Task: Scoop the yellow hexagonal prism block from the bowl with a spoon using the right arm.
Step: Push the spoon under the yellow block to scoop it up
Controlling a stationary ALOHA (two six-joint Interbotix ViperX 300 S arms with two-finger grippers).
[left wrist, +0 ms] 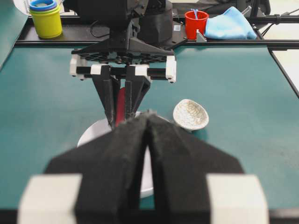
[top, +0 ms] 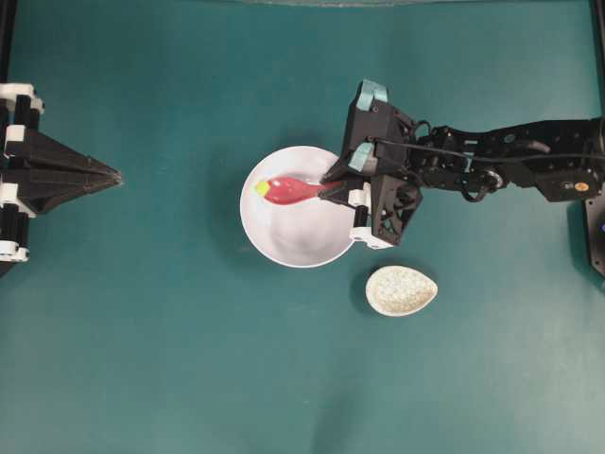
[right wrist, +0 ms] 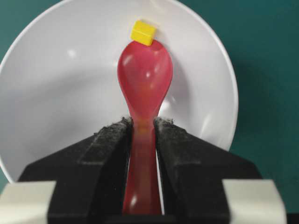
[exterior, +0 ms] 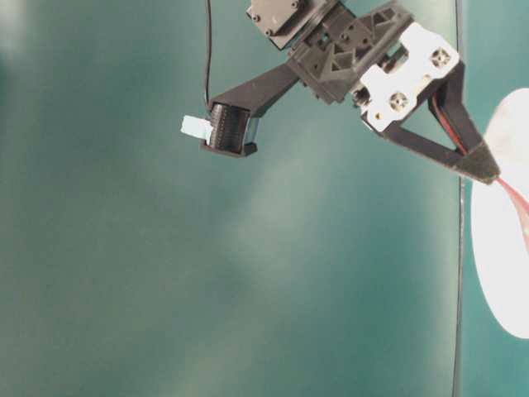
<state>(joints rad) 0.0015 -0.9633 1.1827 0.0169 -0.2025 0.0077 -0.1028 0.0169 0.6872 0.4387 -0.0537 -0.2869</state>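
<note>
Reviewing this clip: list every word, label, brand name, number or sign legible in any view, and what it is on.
No legible text in any view.
White round bowl: plain, no markings.
Glossy red-pink spoon and tiny yellow block: unmarked.
Small speckled egg-shaped dish: crackle pattern only, no lettering.
Yellow container and red cup in the left wrist view: no print can be made out.

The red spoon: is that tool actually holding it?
Touching: in the right wrist view the right tool has both fingers pressed against the spoon handle.
</note>
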